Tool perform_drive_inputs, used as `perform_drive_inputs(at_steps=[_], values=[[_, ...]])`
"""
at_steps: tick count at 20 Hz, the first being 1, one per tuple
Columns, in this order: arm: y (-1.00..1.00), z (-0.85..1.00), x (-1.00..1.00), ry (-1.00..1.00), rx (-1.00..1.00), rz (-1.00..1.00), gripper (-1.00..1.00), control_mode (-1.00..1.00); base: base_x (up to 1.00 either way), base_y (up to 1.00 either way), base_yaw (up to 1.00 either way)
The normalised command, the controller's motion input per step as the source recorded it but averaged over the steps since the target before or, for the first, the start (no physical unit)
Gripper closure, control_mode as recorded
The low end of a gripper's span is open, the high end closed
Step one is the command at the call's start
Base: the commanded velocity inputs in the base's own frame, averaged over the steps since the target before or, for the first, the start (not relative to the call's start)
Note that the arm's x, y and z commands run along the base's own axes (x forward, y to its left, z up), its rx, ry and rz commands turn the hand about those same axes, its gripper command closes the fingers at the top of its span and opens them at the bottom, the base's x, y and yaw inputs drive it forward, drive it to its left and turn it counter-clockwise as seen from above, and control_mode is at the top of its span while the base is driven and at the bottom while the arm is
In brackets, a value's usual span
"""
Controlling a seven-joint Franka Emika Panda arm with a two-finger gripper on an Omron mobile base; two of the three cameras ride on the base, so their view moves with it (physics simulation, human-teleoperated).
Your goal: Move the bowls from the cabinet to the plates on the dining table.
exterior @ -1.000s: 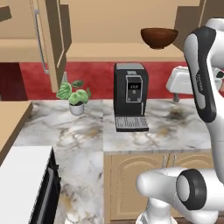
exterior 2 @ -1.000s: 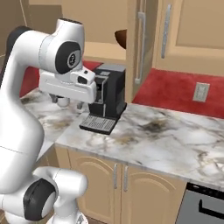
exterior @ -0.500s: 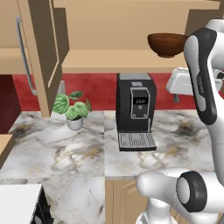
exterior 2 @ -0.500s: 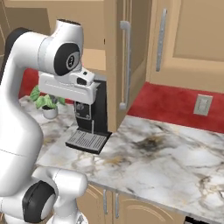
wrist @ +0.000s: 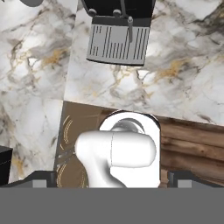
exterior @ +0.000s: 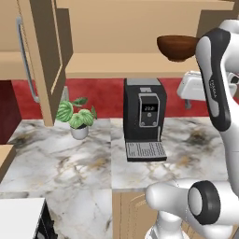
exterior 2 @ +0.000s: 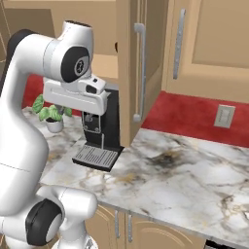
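One dark brown glossy wooden bowl (exterior: 177,47) is what we are seeing up at one o'clock in the left base view, resting on the open tan wall cabinet's (exterior: 116,65) shelf. Nearer, our two-finger gripper (wrist: 112,179) is hanging with jaws wide and empty, facing down over the marble counter (wrist: 39,70). We are judging the bowl light, stiff and slick; pinching its rim looks safest.

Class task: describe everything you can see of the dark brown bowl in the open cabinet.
The dark brown bowl is round, shallow and glossy, with a wood-like finish and a slightly darker rim. It stands upright on the shelf of the open cabinet, above and to the right of the black coffee machine. Its right edge is hidden behind the robot's white arm. Nothing but the shelf touches it; the gripper points down at the counter, away from it.
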Motion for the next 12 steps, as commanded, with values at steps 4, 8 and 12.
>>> perform_drive_inputs(at_steps=[4, 8, 12], values=[[0.0, 0.0, 0.0, 0.0, 0.0, 0.0, -1.0, 1.0, 0.0, 0.0, 0.0], [0.0, 0.0, 0.0, 0.0, 0.0, 0.0, -1.0, 1.0, 0.0, 0.0, 0.0], [0.0, 0.0, 0.0, 0.0, 0.0, 0.0, -1.0, 1.0, 0.0, 0.0, 0.0]])
